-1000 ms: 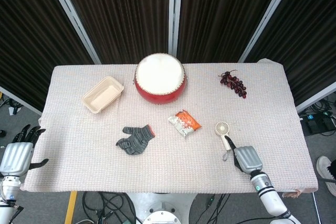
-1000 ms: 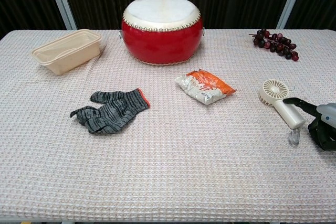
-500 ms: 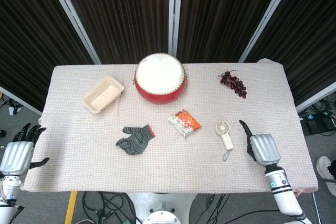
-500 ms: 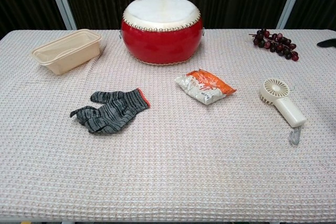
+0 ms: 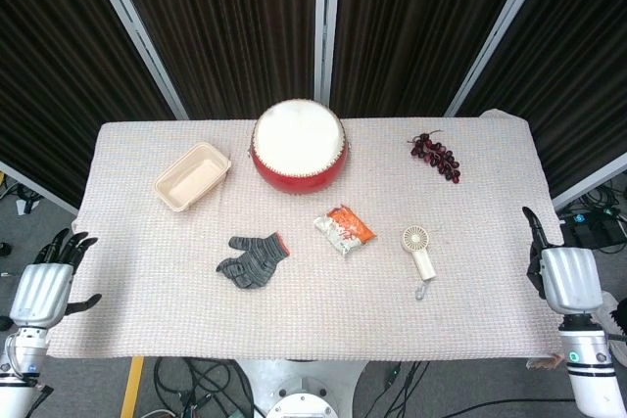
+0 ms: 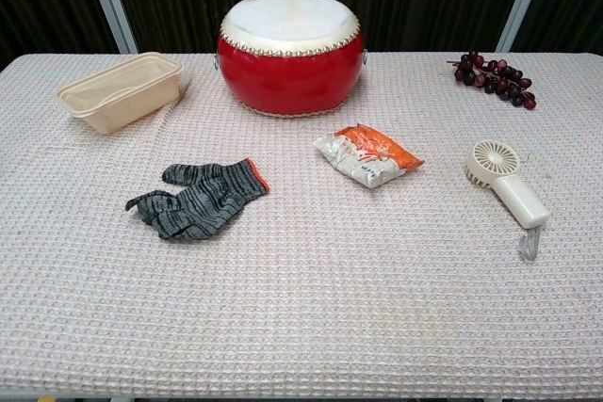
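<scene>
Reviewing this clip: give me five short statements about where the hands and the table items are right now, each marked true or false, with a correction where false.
1. The right hand holds the handheld fan. False: it holds nothing and hangs past the table's right edge, apart from the fan.
2. The fan lies on the table cloth, right of the snack packet. True.
3. The grey glove lies inside the beige tray. False: it lies on the cloth, nearer the robot than the tray.
4. The left hand is off the table's left edge, holding nothing. True.
5. The grapes sit beside the tray. False: they lie at the far right, with the red drum in between.
</scene>
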Robot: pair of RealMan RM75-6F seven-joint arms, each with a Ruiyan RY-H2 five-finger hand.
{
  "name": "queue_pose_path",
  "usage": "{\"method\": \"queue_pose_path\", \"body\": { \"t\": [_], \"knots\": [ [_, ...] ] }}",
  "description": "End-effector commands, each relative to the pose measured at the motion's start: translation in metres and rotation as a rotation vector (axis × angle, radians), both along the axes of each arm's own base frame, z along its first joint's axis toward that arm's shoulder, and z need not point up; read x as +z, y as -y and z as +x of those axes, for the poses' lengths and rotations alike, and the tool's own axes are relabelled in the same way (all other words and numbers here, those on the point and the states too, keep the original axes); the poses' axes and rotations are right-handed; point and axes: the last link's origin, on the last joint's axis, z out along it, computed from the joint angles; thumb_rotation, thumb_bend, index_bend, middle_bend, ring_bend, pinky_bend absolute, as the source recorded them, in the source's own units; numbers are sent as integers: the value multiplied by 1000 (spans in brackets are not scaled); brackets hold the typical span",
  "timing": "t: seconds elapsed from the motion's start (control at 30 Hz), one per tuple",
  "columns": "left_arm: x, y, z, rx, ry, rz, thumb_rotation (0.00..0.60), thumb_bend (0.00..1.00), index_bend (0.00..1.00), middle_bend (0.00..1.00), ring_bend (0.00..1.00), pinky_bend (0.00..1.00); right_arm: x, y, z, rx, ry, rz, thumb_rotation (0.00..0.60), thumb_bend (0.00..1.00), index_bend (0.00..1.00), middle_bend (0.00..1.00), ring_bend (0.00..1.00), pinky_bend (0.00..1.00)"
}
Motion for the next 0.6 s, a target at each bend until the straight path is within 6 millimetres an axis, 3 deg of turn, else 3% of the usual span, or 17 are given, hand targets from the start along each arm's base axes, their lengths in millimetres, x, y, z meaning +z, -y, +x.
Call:
{"method": "queue_pose_path", "body": {
  "t": [0.03, 0.07, 0.13, 0.27, 0.5, 0.53, 0.6],
  "knots": [
    [-1, 1, 7, -16, 1, -1, 600, 0, 163, 114, 27, 210, 8, -12, -17, -48, -13, 59, 600, 1000, 0, 185, 91, 150],
    [-1, 1, 9, -21, 2, 2, 600, 0, 163, 114, 27, 210, 11, -14, -18, -44, -8, 47, 600, 1000, 0, 85, 16, 39],
    [-2, 1, 15, -30, 4, 6, 600, 0, 163, 113, 27, 210, 20, -17, -19, 10, -2, -15, 600, 1000, 0, 3, 0, 0],
    [-1, 3, 22, -40, 0, 12, 600, 0, 163, 114, 27, 210, 30, -25, -20, 128, 49, -103, 600, 1000, 0, 0, 0, 0],
    [1, -1, 30, -46, -7, 26, 600, 0, 163, 114, 28, 210, 35, -30, -32, 130, 100, -112, 600, 978, 0, 0, 0, 0],
    [1, -1, 30, -45, -8, 26, 600, 0, 163, 114, 28, 210, 34, -31, -34, 120, 105, -104, 600, 894, 0, 0, 0, 0],
    [0, -2, 30, -41, -9, 25, 600, 0, 163, 114, 27, 210, 33, -31, -35, 105, 110, -95, 600, 508, 0, 0, 0, 0]
  ]
}}
